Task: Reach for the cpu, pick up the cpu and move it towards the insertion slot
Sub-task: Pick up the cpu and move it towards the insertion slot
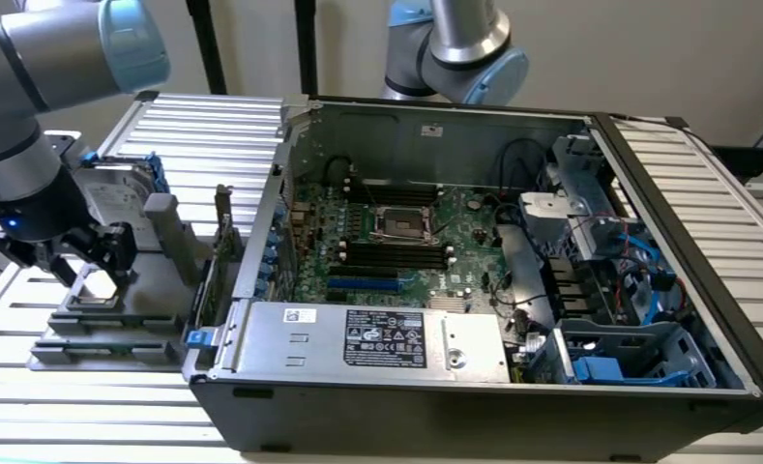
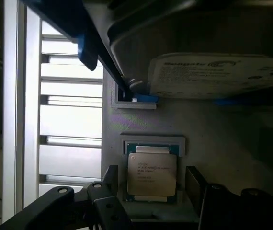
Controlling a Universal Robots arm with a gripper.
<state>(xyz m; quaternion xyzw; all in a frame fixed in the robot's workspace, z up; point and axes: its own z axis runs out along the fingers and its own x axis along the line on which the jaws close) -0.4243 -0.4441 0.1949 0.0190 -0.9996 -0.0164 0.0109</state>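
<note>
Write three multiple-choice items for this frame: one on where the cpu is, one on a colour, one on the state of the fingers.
1. The cpu lies: A in the insertion slot; B in a grey holder outside the computer case; C on the hard drive.
2. The hard drive's brackets are: A blue; B red; C yellow.
3. The gripper has its fingers: A shut on the cpu; B shut on nothing; C open, either side of the cpu.
Answers: 1 B, the holder frames it and the insertion slot sits bare; 2 A, blue shows beside the drive; 3 C, gaps separate both fingers from the cpu.
</note>
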